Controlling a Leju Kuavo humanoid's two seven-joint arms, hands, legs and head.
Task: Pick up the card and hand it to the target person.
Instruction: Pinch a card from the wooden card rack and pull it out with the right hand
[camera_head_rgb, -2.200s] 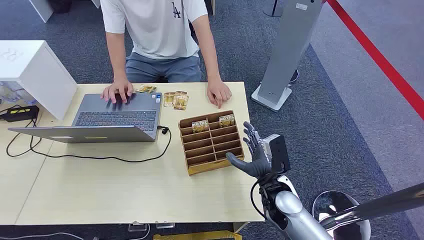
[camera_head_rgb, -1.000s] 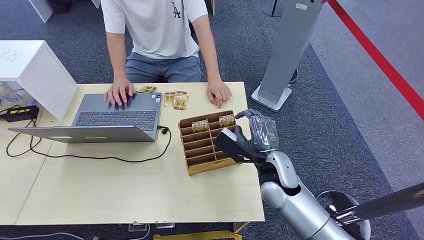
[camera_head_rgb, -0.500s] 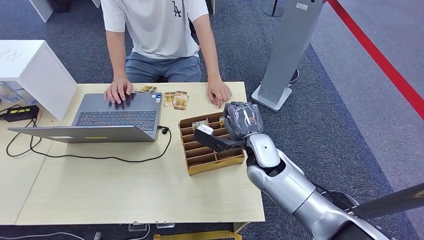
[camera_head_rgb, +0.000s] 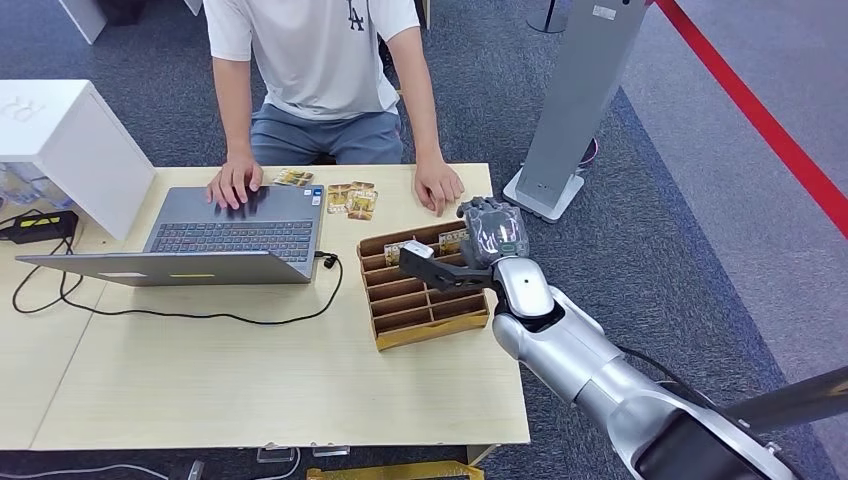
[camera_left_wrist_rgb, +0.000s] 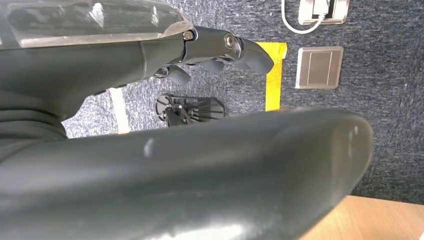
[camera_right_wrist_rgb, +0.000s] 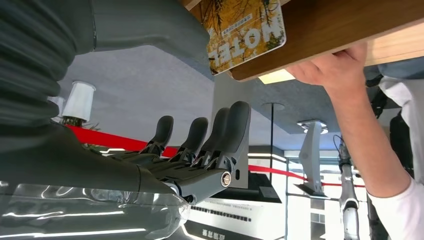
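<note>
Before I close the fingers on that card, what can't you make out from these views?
- Head view: the right hand covers the organizer's far right slot, hiding part of the card there.
- Right wrist view: the card is cut off by the picture edge; contact with the fingers cannot be told.
- Left wrist view: the left hand hangs over carpet, the thumb blocking much.

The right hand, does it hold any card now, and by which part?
Nothing is held yet. The right hand is at the card in the wooden organizer, thumb and fingers apart, not closed on it.
</note>
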